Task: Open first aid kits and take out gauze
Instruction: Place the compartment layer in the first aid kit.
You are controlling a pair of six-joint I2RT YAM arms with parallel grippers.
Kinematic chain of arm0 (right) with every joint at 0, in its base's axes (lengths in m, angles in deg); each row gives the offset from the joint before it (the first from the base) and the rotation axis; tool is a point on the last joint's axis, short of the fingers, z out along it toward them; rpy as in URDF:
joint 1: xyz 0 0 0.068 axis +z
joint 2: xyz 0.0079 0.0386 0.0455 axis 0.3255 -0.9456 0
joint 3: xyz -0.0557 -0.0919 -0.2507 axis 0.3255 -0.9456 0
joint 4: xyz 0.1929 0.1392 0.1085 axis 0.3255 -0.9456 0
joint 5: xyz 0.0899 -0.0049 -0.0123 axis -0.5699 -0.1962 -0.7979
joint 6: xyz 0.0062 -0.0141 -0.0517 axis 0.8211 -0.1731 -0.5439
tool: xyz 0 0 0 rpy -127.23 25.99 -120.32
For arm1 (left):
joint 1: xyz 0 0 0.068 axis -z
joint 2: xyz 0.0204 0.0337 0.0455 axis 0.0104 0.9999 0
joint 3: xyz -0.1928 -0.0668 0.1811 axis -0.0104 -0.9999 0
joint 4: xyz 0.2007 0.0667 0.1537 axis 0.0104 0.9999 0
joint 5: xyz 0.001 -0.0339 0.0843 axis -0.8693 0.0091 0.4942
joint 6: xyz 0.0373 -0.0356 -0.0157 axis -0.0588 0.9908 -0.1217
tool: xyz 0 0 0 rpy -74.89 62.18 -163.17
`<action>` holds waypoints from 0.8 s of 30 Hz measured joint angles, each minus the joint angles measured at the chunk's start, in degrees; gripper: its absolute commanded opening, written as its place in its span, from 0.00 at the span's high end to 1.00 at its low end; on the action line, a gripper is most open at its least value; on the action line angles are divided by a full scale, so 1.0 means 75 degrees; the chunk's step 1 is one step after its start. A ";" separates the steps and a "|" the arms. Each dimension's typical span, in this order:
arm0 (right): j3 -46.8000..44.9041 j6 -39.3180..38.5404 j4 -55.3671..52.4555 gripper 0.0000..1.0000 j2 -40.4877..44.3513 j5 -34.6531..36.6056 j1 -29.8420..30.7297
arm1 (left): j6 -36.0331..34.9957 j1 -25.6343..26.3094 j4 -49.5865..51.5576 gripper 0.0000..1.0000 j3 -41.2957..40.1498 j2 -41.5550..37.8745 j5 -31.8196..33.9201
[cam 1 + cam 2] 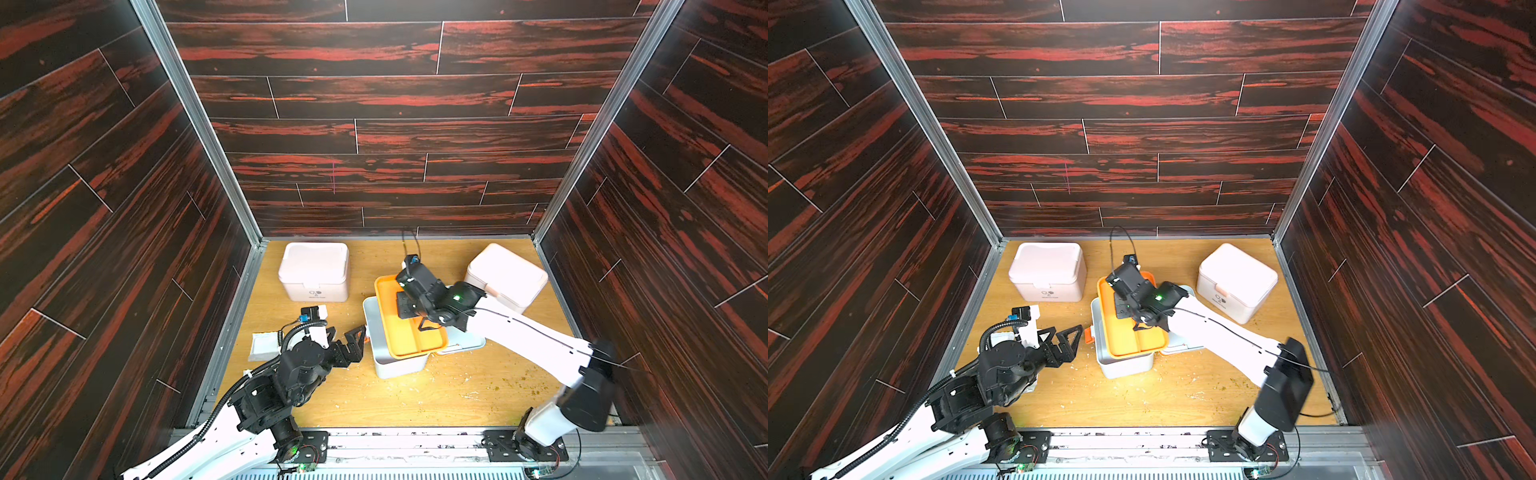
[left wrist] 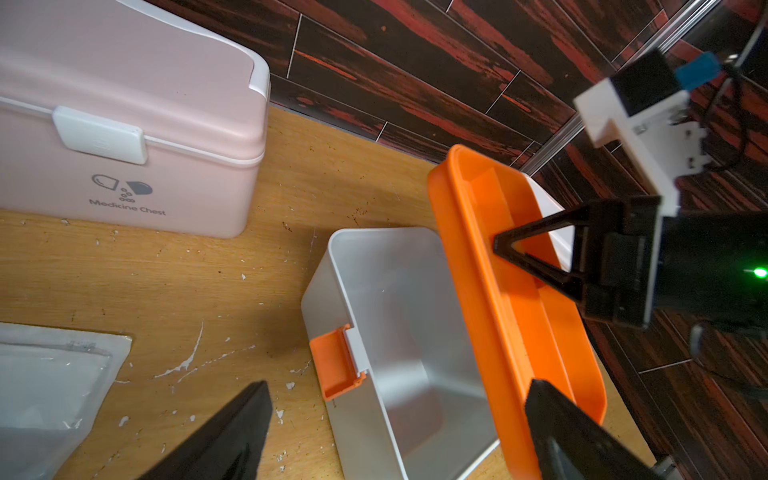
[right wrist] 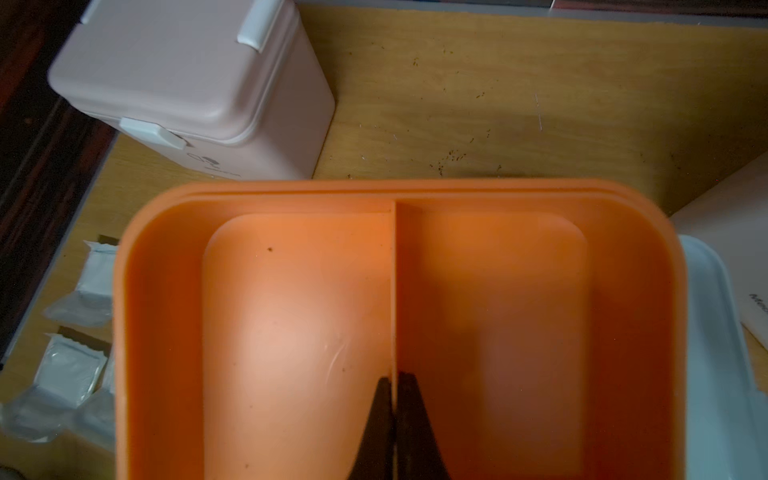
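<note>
orange tray [image 1: 409,340] | askew atop kit [image 1: 399,366] (lid [image 1: 466,345] off) | left gripper [image 1: 348,331] spread beside

I see three walls [image 1: 374,104] of dark plank panelling, red-streaked grain, thin pale seams. Aluminium corner posts [image 1: 201,124] run up both back corners. Desk [image 1: 436,399]: light wood, scuffed white, scattered with dark crumbs [image 3: 453,157]. Grey metal rail [image 1: 415,441] along near edge.

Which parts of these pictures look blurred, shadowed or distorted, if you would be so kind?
In both top views the wide lens splays the wall posts outward; in the left wrist view the left gripper blurs near the lens while lettering on the pink kit reads sharp; in the right wrist view the orange tray is soft, one compartment darker, and the gauze packets are smeared.
</note>
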 measured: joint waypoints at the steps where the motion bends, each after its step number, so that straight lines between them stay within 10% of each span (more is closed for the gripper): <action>1: 0.0119 0.0079 -0.0122 1.00 -0.0187 -0.0035 0.0000 | 0.0000 0.0000 0.0029 0.00 -0.0003 -0.0015 0.0023; 24: 0.1763 0.0595 -0.1463 1.00 -0.2451 -0.0664 0.0012 | -0.0038 0.0000 0.0096 0.00 -0.0160 -0.0050 0.0265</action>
